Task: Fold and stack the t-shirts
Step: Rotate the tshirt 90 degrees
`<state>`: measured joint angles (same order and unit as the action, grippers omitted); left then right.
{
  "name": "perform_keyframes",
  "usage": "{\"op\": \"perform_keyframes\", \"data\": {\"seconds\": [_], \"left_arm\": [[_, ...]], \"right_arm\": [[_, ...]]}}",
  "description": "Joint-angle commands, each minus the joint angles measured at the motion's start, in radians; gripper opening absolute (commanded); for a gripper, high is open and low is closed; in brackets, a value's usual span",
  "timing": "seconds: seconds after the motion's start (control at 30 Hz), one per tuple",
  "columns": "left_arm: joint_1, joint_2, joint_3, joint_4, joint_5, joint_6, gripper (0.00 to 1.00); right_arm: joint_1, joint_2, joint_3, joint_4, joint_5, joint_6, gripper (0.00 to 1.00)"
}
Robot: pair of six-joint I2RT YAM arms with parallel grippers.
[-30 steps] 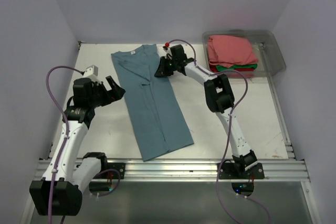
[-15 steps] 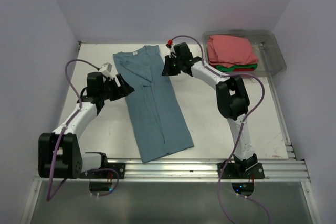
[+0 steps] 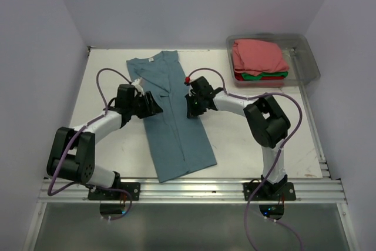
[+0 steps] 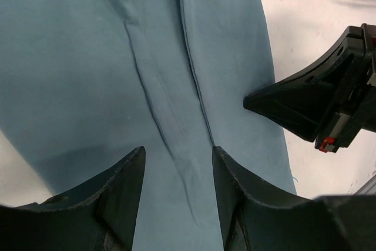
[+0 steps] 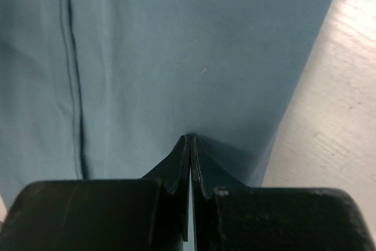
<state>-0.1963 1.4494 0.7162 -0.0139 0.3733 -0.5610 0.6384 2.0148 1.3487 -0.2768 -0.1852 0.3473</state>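
A slate-blue t-shirt (image 3: 176,124) lay flat left of the clear bin (image 3: 308,57); the right gripper (image 3: 192,109) was clenched shut at its bin-side edge, the left gripper (image 3: 154,105) parted over the far edge. Soft, light cloth, probably best pinched at edges

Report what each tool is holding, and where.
Right tool: shut just over the blue shirt, holding nothing, near its right edge, midway along. Left tool: open above the shirt, holding nothing.
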Motion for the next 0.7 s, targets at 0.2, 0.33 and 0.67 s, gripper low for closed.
{"op": "perform_keyframes", "data": {"seconds": [0.2, 0.33, 0.67], "left_arm": [[-0.051, 0.054, -0.041, 0.017, -0.094, 0.003, 0.32], [-0.064, 0.115, -0.038, -0.031, -0.111, 0.003, 0.17], [-0.133, 0.175, -0.028, -0.096, -0.099, -0.011, 0.08]], "right_arm": [[0.014, -0.06, -0.117, 0.041, 0.095, 0.013, 0.0], [0.012, -0.093, -0.163, 0.018, 0.127, 0.019, 0.0], [0.029, -0.212, -0.316, -0.016, 0.124, 0.067, 0.0]]}}
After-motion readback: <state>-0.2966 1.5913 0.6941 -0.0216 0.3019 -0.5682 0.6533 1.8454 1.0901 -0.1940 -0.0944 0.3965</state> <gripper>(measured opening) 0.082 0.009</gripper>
